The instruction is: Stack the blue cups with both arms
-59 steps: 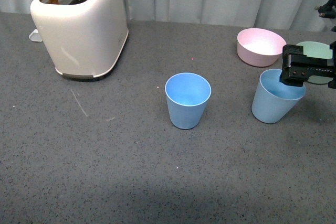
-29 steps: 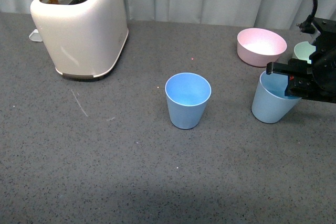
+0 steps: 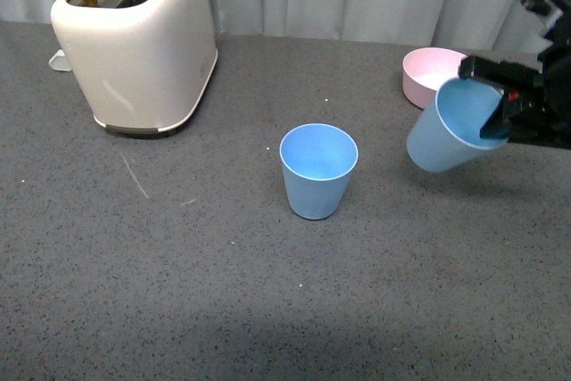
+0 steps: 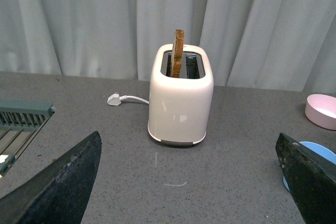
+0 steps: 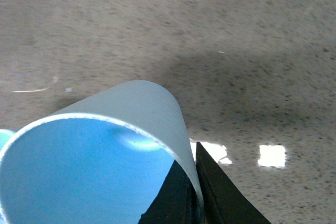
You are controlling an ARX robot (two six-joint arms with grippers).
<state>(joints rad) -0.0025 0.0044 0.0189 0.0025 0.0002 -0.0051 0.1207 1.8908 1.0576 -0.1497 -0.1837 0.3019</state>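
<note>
Two blue cups show in the front view: one cup point(image 3: 318, 171) stands upright near the middle of the tabletop, while the other cup point(image 3: 446, 131) hangs tilted above the surface toward the right edge, in front of a pink bowl point(image 3: 426, 73). The right gripper point(image 3: 495, 100) pinches its rim. A toaster point(image 3: 134, 42) sits at the far left corner.

From the left wrist, the left gripper point(image 4: 188, 153) is spread wide, its fingers point(image 4: 52, 187) touching nothing.

From the right wrist, two black fingers point(image 5: 210, 192) are nearly closed on the lifted cup's wall, one inside and one outside.
</note>
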